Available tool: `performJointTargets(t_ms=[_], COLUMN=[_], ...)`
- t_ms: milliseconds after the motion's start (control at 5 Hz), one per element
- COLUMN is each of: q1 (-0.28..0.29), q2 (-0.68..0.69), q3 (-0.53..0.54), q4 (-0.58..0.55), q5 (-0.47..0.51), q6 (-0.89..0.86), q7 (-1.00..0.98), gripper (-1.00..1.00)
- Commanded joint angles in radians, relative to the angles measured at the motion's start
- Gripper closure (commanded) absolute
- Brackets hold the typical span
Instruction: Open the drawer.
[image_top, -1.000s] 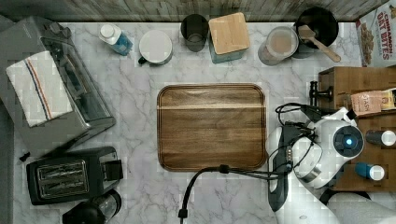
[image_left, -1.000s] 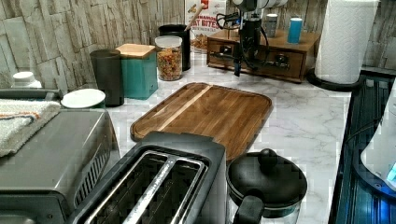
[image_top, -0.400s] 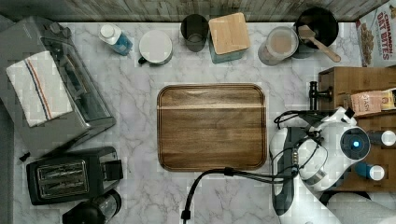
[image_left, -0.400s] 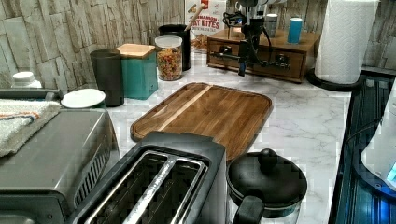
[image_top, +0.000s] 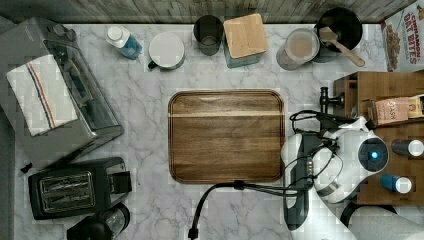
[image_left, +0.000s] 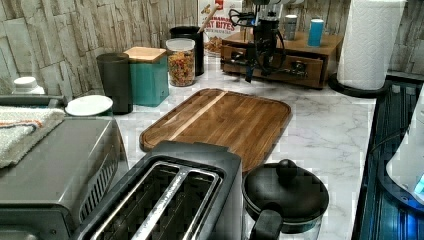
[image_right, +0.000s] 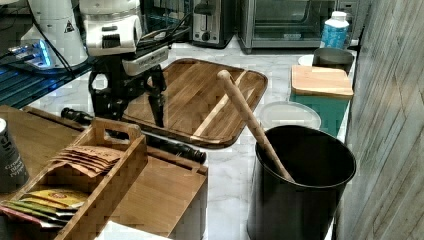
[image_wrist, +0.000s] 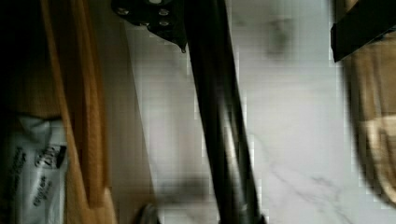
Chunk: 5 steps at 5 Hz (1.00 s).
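The drawer (image_left: 305, 70) sits in a wooden box cabinet (image_top: 385, 85) at the top view's right edge. Its long black bar handle (image_right: 175, 147) runs along the front, and one post (image_top: 327, 97) shows from above. My gripper (image_right: 132, 121) hangs over the handle, open, one finger on each side of the bar. In the wrist view the bar (image_wrist: 219, 116) runs between the two fingers (image_wrist: 154, 18), closer to one of them. Beside the bar, a dark bottle on the cabinet top shows a white label; the drawer is still shut.
A wooden cutting board (image_top: 226, 135) lies just in front of the cabinet. A tea box (image_right: 85, 175) and small bottles (image_top: 407, 147) stand on the cabinet top. A black pot with a wooden spoon (image_right: 300, 170) and a paper towel roll (image_left: 370, 40) flank it. A black cable (image_top: 240, 186) trails on the counter.
My arm has slid toward the top view's left, nearer the cutting board, staying over the handle. The handle's post has not shifted with it.
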Motion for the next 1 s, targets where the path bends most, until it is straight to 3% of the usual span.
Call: performJointTargets(t_ms=[200,400,1000], q1=[0.313,0.359,0.374], q2=[-0.099,-0.122,-0.154], q3=[0.250,0.257,0.268], q4=[-0.112,-0.119,-0.142], q5=[-0.003,-0.029,-0.002], q6=[-0.046,-0.067,-0.056], q7=[0.283,0.355,0.386], gripper=[-1.00,-1.00,-1.00])
